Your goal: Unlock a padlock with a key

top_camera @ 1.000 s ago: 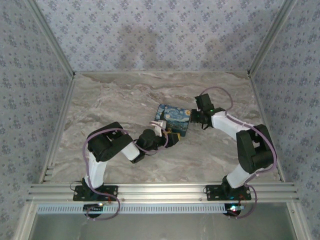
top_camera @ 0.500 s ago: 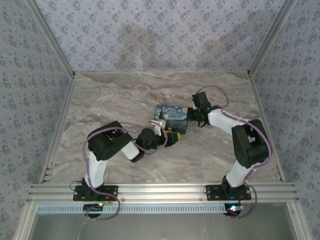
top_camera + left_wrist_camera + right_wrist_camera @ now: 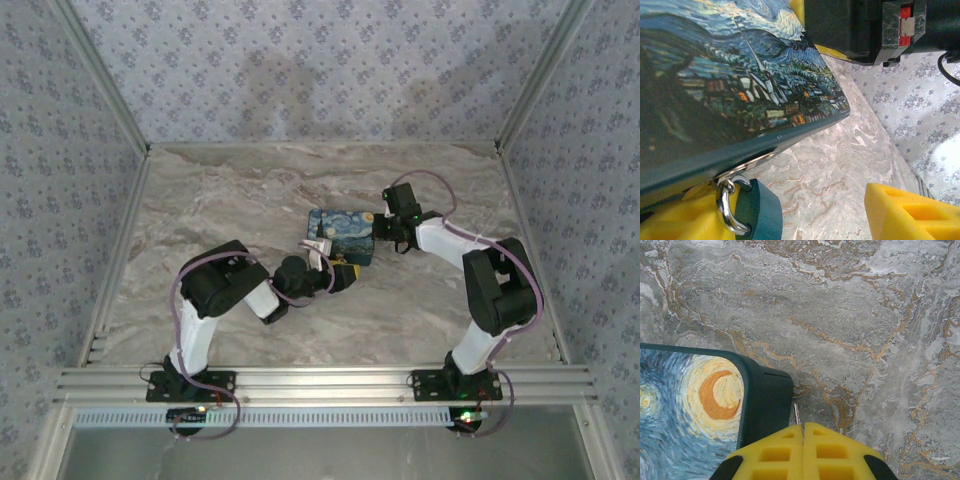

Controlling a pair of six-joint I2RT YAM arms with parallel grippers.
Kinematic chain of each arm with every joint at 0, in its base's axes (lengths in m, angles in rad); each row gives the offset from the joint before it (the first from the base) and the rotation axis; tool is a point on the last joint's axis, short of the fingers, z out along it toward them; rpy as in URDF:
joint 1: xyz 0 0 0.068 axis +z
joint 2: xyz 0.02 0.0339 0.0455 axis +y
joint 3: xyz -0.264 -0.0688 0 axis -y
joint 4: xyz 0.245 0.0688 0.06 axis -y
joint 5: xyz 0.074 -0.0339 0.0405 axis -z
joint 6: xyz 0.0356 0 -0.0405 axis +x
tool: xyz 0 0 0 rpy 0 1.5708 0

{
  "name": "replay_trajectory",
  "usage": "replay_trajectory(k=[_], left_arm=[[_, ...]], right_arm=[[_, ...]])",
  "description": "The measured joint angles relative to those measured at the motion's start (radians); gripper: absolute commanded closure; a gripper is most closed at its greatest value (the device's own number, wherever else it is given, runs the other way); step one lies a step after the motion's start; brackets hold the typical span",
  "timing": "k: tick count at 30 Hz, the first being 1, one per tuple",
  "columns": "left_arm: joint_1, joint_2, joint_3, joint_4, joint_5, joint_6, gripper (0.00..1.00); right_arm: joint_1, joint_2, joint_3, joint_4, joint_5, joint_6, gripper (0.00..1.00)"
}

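Blue-grey floral wallpaper walls (image 3: 300,70), marbled grey-and-tan tabletop (image 3: 220,200) — aluminium rail (image 3: 320,380) along near edge, soft light

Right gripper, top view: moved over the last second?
Yes. The right gripper shifted left, away from the right aluminium corner post, toward the blue night-sky painted box.

Padlock (image 3: 759,212): small, teal-blue body with a bright silver shackle (image 3: 726,209). Hangs by that shackle from the metal hasp (image 3: 757,161) at the lower edge of the painted box (image 3: 740,75), tilted, body angled down and away. Shackle appears closed into the body. Sits within the parted jaws of the left gripper (image 3: 810,216), just beside the near yellow pad (image 3: 675,222), well apart from the far pad.

Key: possibly the thin pale sliver (image 3: 796,413) poking from the seam of the right gripper (image 3: 803,428), pads pressed together; too small to tell.
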Motion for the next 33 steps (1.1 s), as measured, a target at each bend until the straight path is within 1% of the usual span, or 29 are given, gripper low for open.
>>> replay_trajectory(k=[6, 12, 14, 18, 23, 26, 33], left_arm=[[0.000, 0.002, 0.000, -0.003, -0.008, -0.013, 0.43], [0.004, 0.002, -0.015, -0.004, -0.017, -0.032, 0.53], [0.009, 0.002, -0.017, -0.005, -0.016, -0.039, 0.54], [0.020, 0.002, -0.017, -0.020, -0.007, -0.050, 0.63], [0.028, -0.002, -0.018, -0.049, -0.005, -0.011, 0.72], [0.031, -0.008, -0.018, -0.069, -0.002, 0.005, 0.81], [0.053, -0.027, -0.012, -0.118, 0.021, 0.012, 0.90]], right_arm=[[0.000, 0.000, 0.000, 0.000, -0.002, 0.000, 1.00], [0.006, 0.000, 0.000, 0.000, -0.008, 0.000, 1.00], [0.006, 0.000, 0.000, 0.001, -0.010, 0.000, 1.00], [0.006, 0.000, 0.000, 0.003, -0.011, 0.000, 1.00], [0.006, 0.000, 0.000, 0.004, -0.013, 0.000, 1.00], [0.006, 0.000, 0.000, 0.004, -0.013, 0.000, 1.00], [0.007, 0.000, 0.000, 0.005, -0.017, 0.000, 1.00]])
